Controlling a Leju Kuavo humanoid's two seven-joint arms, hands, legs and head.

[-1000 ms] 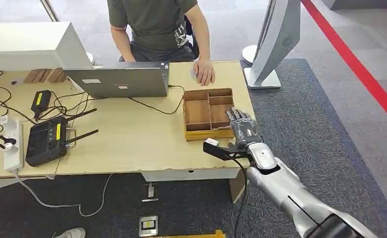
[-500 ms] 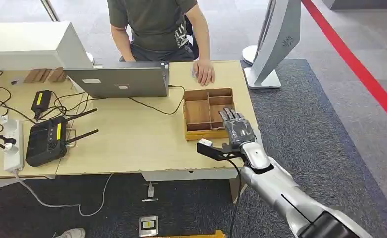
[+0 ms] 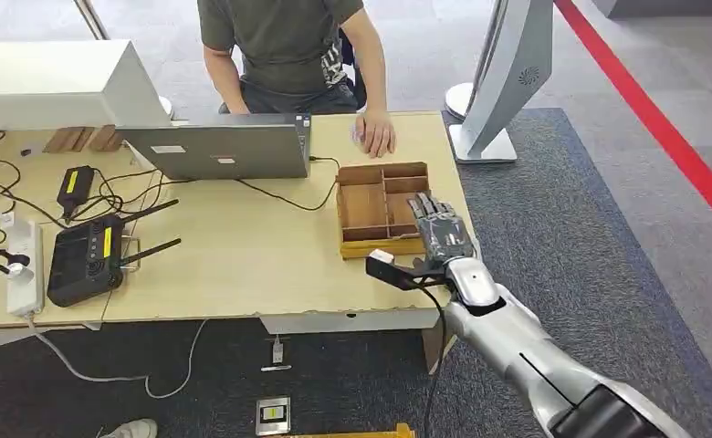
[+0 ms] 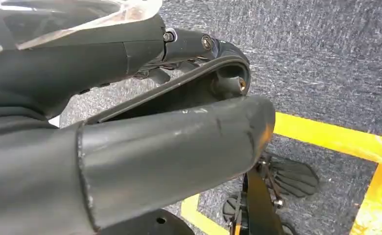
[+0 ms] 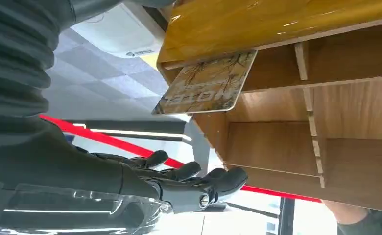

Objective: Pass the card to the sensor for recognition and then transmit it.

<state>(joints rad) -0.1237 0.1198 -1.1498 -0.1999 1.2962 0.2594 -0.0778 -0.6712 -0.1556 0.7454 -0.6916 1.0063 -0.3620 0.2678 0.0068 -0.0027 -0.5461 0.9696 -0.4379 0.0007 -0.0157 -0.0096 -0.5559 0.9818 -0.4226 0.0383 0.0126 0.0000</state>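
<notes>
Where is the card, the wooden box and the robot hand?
card (image 5: 206,84): right wrist view, middle of its printed face
wooden box (image 3: 363,206): head view, floor of a left compartment
right robot hand (image 3: 441,230): head view, back of hand

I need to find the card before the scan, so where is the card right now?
In the right wrist view the card leans in the wooden tray, its edge sticking out past the tray's yellow rim, close beside the right hand, which is not touching it.
</notes>
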